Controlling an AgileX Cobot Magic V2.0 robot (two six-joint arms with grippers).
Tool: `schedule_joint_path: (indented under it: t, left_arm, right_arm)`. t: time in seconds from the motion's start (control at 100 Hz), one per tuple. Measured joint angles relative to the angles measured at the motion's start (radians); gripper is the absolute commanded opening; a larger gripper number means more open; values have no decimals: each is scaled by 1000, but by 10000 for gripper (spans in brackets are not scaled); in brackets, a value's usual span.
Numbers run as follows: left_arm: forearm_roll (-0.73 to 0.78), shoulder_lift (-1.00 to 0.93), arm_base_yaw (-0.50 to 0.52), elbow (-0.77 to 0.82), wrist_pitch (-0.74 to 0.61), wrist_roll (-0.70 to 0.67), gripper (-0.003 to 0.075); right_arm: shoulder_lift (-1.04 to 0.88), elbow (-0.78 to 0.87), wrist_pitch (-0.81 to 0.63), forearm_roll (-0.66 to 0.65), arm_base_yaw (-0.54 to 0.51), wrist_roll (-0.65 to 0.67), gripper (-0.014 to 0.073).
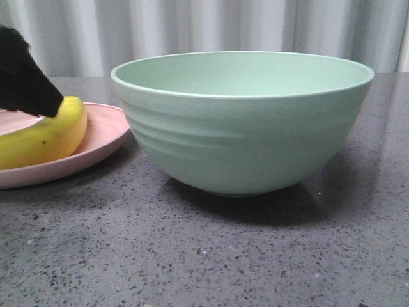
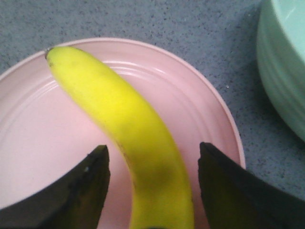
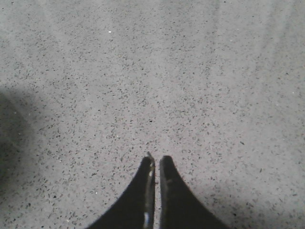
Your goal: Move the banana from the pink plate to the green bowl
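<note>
Yellow banana [image 2: 128,129] lies on pink plate [image 2: 28,143] (beside green bowl [image 1: 243,121]).

Grey speckled stone-look tabletop [image 1: 211,256] — carries shallow pale-pink plastic plate [image 1: 105,131] at left, large ridged mint-green bowl [image 1: 243,128] just beside it.

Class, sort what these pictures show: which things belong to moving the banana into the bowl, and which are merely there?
Belonging to the job:
banana
pink plate
green bowl
left gripper, open astride the banana

Merely there:
right gripper, shut over bare table
speckled grey table
pale curtain
</note>
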Motion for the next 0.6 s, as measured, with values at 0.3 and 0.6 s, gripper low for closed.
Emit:
schedule_joint_path:
  t: [0.3, 0.6]
  left_arm:
    - [-18, 117, 0, -21, 2, 0, 383]
    - [-21, 130, 0, -30, 2, 0, 97]
  right_arm:
    - [0, 0, 0, 2, 0, 0, -64]
    - [0, -2, 10, 2, 0, 0, -64]
